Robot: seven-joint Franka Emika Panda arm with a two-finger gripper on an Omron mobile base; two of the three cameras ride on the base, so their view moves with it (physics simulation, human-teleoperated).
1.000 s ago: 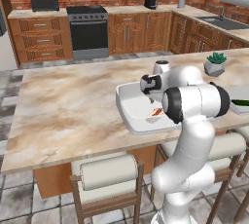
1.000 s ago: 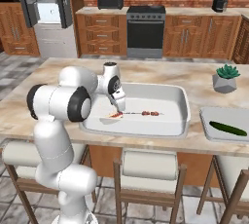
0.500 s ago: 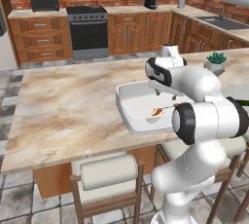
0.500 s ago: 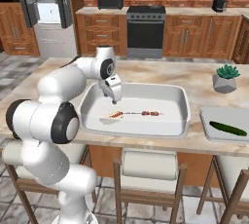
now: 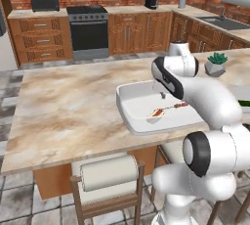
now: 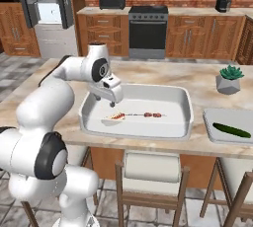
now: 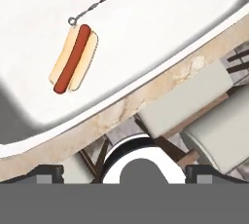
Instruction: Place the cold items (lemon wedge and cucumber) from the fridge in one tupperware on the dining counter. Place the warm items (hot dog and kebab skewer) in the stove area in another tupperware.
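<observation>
Jaws apart above hot dog [image 7: 74,58]

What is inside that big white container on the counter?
The container holds a hot dog and a kebab skewer, lying end to end. In the left base view the arm covers its far right part; the right base view shows nothing else inside.
</observation>
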